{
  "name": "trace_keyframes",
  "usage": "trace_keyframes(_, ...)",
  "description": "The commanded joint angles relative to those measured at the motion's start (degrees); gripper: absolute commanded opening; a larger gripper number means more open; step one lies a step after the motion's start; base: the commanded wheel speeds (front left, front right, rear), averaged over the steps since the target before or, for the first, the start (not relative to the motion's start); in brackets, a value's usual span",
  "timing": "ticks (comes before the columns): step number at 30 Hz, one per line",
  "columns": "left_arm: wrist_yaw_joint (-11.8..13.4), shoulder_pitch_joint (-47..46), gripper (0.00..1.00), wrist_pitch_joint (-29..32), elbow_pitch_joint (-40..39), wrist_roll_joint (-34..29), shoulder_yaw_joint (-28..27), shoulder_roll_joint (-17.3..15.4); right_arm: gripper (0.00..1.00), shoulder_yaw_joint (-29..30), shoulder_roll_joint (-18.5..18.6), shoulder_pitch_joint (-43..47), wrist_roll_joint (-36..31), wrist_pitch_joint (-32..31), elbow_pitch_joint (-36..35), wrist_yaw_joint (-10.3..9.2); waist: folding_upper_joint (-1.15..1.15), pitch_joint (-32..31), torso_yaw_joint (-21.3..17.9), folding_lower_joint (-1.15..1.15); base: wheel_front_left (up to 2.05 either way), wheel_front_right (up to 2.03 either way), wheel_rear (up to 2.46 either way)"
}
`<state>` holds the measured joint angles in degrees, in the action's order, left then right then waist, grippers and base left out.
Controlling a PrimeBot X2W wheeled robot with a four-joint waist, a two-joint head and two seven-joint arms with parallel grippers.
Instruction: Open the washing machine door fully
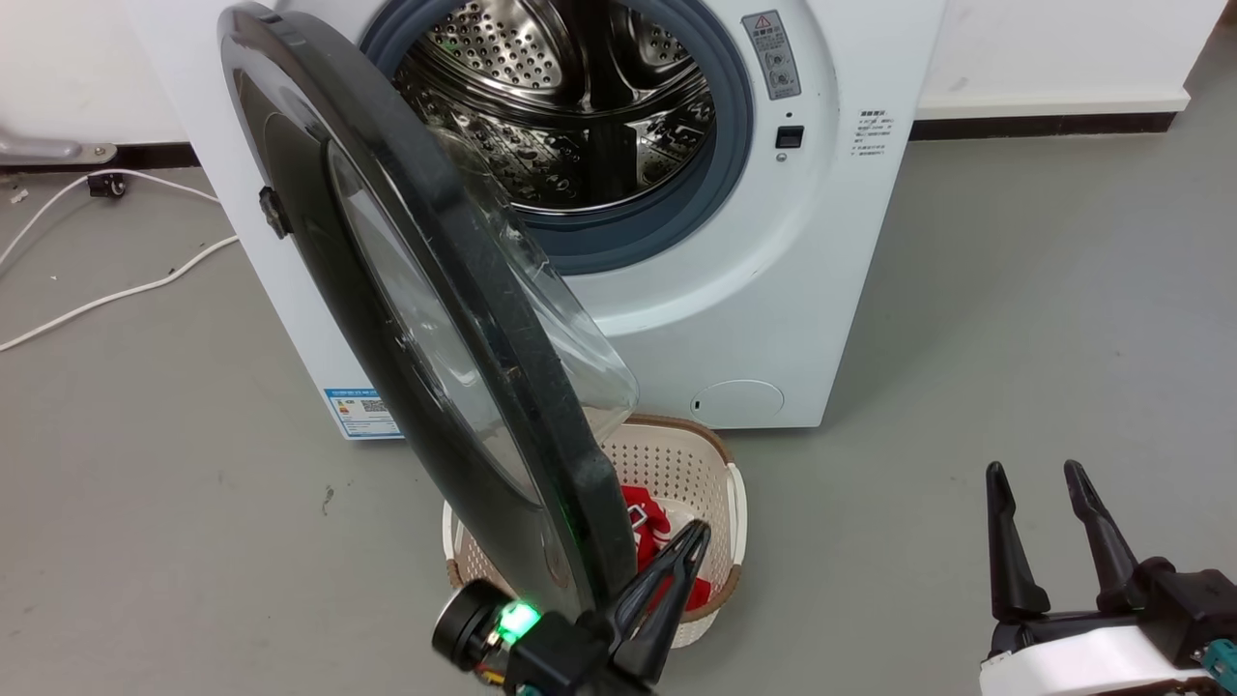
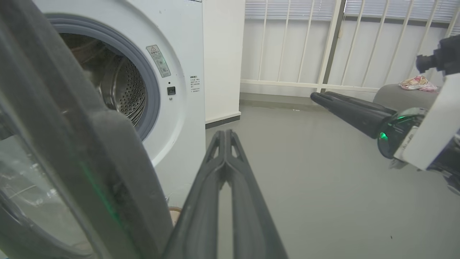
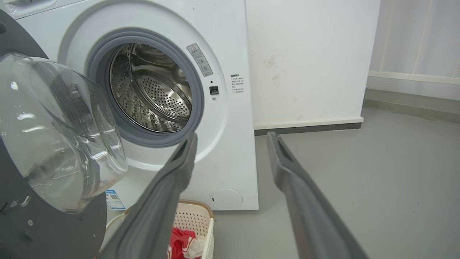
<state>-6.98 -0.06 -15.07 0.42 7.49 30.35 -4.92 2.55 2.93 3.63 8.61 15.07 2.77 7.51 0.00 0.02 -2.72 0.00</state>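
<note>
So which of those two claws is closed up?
The left gripper, low beside the washing machine door rim: its two fingers are pressed together. The right gripper has its fingers standing apart, off to the side.

Soft, even light is filling all three views, with daylight entering through the blinds (image 2: 287, 9) in the left wrist view and only faint shadows lying on the grey floor (image 1: 1015, 319). White highlights are glinting on the steel drum (image 1: 570, 106) and on the glass bowl (image 3: 46, 136) of the washing machine door (image 1: 474, 319), while a green indicator lamp (image 1: 519, 620) is tinting the door's rim. The door edge nearest the left wrist lens is blurring, and the bars of the white railing (image 2: 280, 84) are fanning outward toward the frame edges.
</note>
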Motion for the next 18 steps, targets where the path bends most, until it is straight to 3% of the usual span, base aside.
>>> trace_keyframes(1,0.18,-1.72,0.0,-0.15,1.07,0.29,0.06,0.43,1.0,-0.26,-0.1,-0.55,0.49,0.13,0.27,-0.04,0.0,0.08,-0.13,0.0,0.0,0.0,0.0)
trace_keyframes(9,1.16,-7.35,0.0,-0.15,5.34,1.16,-0.31,1.78,1.0,-1.09,-0.1,-1.13,1.53,0.13,1.08,-0.03,0.0,0.56,-1.16,0.0,0.0,0.0,0.0)
trace_keyframes(18,4.8,-8.89,0.0,-0.15,10.19,1.72,-1.08,2.0,1.0,-1.89,-0.1,-1.01,2.36,0.13,2.41,-0.03,0.0,0.56,-1.67,0.0,0.0,0.0,0.0)
